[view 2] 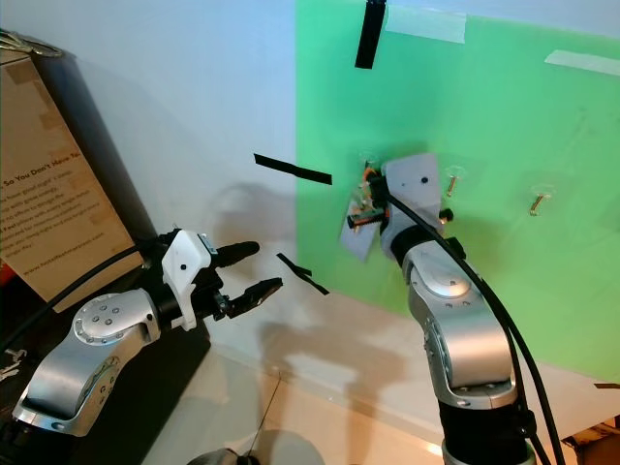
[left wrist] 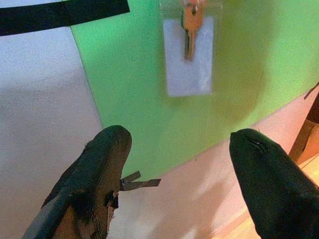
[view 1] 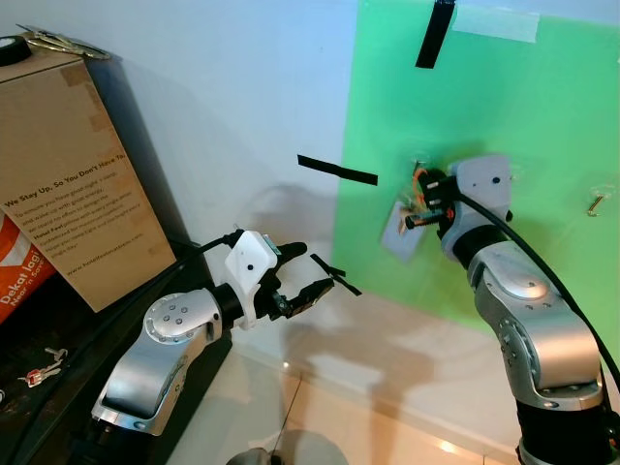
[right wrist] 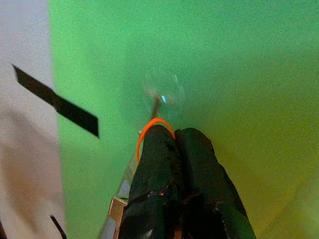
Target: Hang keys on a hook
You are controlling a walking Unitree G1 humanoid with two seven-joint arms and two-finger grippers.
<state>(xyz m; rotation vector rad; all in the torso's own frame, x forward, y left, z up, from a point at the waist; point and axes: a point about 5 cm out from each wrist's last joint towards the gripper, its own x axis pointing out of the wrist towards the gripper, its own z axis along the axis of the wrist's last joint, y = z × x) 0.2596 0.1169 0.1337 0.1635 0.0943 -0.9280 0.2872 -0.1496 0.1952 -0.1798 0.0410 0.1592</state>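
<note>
Right pincer (right wrist: 172, 137) clamped on thin orange key ring (right wrist: 149, 127), seemingly at clear hook (right wrist: 162, 92), left pincer (view 1: 315, 271) spread wide.

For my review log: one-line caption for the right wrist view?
Right claw, shut on the keys' orange ring, brings it up to a clear hook on the green board.

The keys (left wrist: 191, 27), a brass-coloured key on an orange ring (right wrist: 154, 130) with a pale rectangular tag (left wrist: 188, 62), hang from the right gripper in front of the green board. The ring sits right under the clear hook (right wrist: 163, 93), touching the closed black fingertips (right wrist: 160, 140) of the right gripper (right wrist: 175, 132).
</note>
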